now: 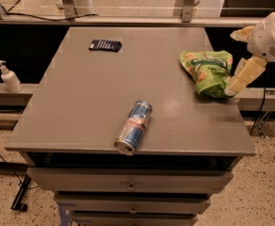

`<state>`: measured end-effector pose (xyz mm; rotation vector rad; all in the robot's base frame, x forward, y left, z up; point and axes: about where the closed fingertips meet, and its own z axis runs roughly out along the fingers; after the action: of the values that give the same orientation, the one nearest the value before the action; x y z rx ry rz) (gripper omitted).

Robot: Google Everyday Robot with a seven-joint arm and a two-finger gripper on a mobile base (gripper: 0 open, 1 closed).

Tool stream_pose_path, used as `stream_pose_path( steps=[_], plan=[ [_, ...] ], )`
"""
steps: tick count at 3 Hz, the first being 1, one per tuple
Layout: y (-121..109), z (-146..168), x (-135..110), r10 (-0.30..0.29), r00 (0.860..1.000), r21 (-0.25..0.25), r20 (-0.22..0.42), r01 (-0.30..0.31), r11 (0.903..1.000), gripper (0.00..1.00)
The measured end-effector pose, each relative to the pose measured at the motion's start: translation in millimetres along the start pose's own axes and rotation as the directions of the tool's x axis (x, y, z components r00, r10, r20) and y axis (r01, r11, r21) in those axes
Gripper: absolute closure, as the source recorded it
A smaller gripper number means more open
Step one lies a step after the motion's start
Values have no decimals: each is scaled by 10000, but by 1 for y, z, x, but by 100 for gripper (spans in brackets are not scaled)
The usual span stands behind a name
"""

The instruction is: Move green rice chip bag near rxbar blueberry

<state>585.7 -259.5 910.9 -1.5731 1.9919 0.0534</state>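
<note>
The green rice chip bag (pixel 207 70) lies crumpled near the right edge of the grey table (pixel 90 102). The rxbar blueberry (pixel 105 45), a small dark navy wrapper, lies flat at the far left of the table. My gripper (pixel 230 62) comes in from the right edge of the view, open. One pale finger (pixel 243 32) is above the bag's far right corner. The other finger (pixel 243 75) is at the bag's near right edge. The bag is not gripped.
A blue-and-silver drink can (pixel 134 126) lies on its side near the table's front edge. Drawers (pixel 128 185) sit under the tabletop. A white pump bottle (pixel 9 77) stands on a ledge to the left. A railing runs behind the table.
</note>
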Motion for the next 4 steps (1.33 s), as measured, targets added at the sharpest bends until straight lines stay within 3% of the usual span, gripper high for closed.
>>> stream_pose_path(
  steps=[1,2,4],
  plan=[
    [-16,36,15,108,9999,-127,-17,-108,9999,0],
    [-13,57,31,447,9987,-393,-247,-456,9982,16],
    [-17,60,40,1009,9945,-484,-291,-1022,9936,64]
  ],
)
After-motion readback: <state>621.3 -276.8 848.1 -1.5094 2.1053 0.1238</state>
